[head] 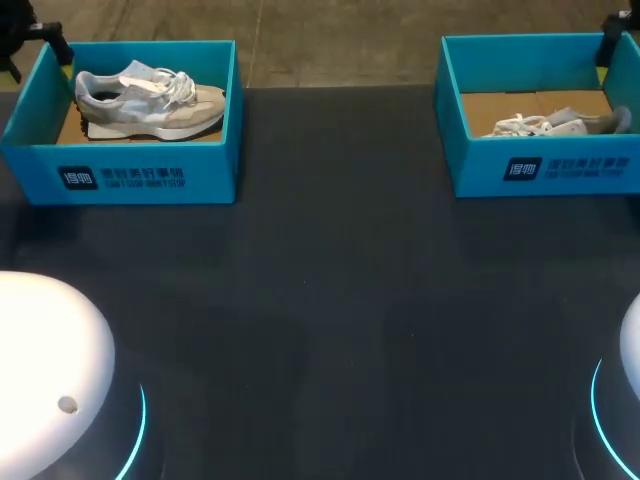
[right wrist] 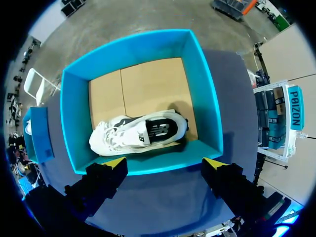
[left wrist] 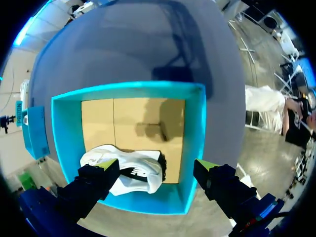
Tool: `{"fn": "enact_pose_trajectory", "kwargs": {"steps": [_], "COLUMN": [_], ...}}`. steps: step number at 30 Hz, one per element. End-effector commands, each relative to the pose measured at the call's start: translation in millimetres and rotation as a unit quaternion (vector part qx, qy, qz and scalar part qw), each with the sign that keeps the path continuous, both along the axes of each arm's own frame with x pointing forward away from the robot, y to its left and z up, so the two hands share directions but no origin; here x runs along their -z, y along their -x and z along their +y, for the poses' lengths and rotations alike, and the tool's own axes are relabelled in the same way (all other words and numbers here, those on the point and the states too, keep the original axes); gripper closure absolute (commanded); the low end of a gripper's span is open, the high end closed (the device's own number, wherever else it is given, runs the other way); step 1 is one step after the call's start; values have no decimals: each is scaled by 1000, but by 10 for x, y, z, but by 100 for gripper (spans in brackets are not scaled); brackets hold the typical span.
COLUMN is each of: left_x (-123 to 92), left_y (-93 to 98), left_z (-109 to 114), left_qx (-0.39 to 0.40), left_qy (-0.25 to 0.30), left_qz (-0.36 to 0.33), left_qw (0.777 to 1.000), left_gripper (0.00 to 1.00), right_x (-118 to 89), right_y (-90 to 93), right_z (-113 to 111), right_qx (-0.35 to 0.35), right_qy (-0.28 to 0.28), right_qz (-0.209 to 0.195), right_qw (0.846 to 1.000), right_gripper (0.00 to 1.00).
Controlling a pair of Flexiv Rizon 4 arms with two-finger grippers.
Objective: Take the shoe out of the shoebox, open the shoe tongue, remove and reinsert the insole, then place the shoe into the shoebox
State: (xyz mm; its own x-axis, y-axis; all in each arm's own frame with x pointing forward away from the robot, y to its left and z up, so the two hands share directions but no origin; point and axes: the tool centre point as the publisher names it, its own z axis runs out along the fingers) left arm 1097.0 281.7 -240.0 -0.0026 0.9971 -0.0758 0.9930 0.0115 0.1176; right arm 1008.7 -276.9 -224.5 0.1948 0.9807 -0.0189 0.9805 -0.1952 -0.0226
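Observation:
Two teal shoeboxes stand at the table's far side. The left shoebox [head: 120, 170] holds a grey and white sneaker [head: 150, 100] upright on its sole. The right shoebox [head: 545, 165] holds a white sneaker [head: 550, 125]. My left gripper [left wrist: 158, 165] hangs open above the left shoebox [left wrist: 195, 128], over the end where its sneaker [left wrist: 128, 173] lies. My right gripper [right wrist: 165, 163] is open above the near wall of the right shoebox [right wrist: 143, 170], just short of the white sneaker [right wrist: 140, 133]. Neither gripper touches anything.
Both boxes have bare cardboard floor [left wrist: 133, 118] beside the shoes. The dark table [head: 330, 300] stretches between and in front of the boxes. My arms' white bases [head: 45, 370] sit at the near corners.

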Motion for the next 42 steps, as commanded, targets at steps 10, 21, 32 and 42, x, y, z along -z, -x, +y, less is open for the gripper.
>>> {"fn": "enact_pose_trajectory", "kwargs": {"steps": [10, 21, 32, 42], "left_x": [306, 585, 761, 930], "left_y": [-531, -781, -936, -1014], "left_z": [-40, -139, -213, -267], "left_qx": [45, 46, 38, 35], "left_qy": [-24, -26, -26, -43], "left_qz": [15, 4, 8, 12], "left_qw": [999, 999, 999, 998], "left_gripper": [0, 0, 0, 0], "right_x": [-4, -4, -4, -4], "right_y": [2, 2, 2, 2], "right_z": [4, 4, 4, 4], "right_qx": [0, 0, 0, 0], "right_qy": [1, 1, 1, 1], "right_qz": [0, 0, 0, 0], "right_qw": [1000, 1000, 1000, 1000], "right_gripper": [0, 0, 0, 0]}}
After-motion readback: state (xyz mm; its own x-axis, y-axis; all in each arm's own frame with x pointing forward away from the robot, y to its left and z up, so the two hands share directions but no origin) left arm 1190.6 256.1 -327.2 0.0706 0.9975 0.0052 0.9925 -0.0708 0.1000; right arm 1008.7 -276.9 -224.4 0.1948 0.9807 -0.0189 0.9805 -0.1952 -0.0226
